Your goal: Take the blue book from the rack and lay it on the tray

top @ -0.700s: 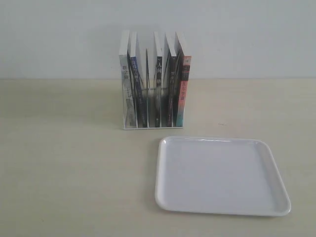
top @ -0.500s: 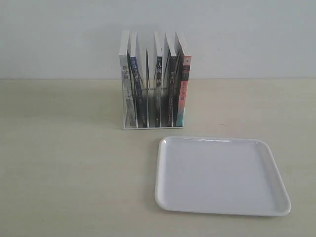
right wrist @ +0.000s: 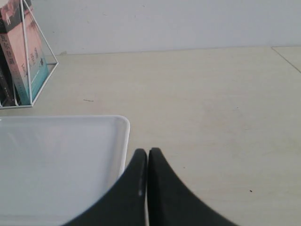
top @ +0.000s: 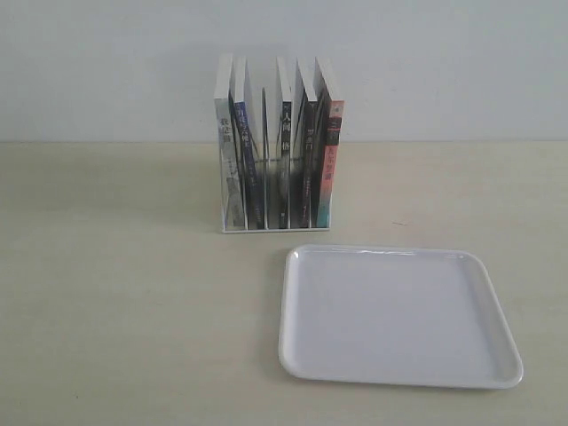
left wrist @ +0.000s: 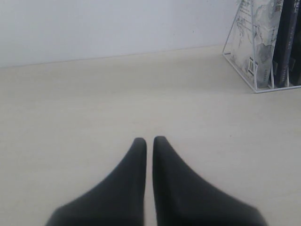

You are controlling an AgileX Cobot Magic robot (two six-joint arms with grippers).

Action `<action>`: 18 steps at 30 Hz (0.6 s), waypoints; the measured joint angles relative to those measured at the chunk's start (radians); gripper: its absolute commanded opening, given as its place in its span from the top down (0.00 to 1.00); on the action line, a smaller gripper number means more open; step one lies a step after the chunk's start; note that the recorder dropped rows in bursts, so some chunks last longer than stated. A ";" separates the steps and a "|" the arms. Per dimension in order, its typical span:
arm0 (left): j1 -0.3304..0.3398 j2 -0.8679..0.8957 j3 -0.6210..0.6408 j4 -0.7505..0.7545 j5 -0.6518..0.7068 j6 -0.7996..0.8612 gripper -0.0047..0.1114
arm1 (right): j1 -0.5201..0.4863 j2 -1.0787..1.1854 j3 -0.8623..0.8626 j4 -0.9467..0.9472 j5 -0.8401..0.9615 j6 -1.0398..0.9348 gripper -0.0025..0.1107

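Since neither arm appears in the exterior view, the reach toward the rack (top: 275,228) is judged not yet begun. The blue book (top: 248,146) stands upright in the rack, second from the left in that view, with a pale-spined book (top: 229,169) close against its left side. Black-spined books (top: 286,151) and a red-and-teal-spined book (top: 330,160) fill the slots to its right. The tray (top: 399,319) lies flat in front of the rack and to its right, apart from it, with nothing on it.

Recommended practice for the step: the chosen gripper should part its jaws before it nears the rack, descend from above, and pinch only the blue book's upper edge. The pale neighbour leaves little room, so a careless pinch may take two books or drag the light wire stand. A straight upward draw, clear of the dividers, should come before any turn toward the tray.

Pose: the left gripper (left wrist: 149,141) hangs low over bare table (left wrist: 94,103), fingers drawn together to a thin slit, gripping nothing; the rack's end is well apart from it. The right gripper (right wrist: 147,151) is likewise closed and empty, poised at the tray's corner rim, with the rack beyond.
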 measured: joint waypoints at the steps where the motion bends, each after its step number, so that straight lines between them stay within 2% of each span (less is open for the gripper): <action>1: 0.000 0.000 0.000 0.000 0.000 0.000 0.92 | 0.000 0.000 0.000 0.000 0.000 0.000 0.98; 11: 0.000 0.000 0.000 0.000 0.000 0.000 0.92 | 0.000 0.000 0.000 0.000 -0.012 -0.009 0.98; 18: 0.000 0.000 0.000 0.000 0.000 0.000 0.92 | 0.000 0.000 0.000 0.000 -0.121 -0.019 0.98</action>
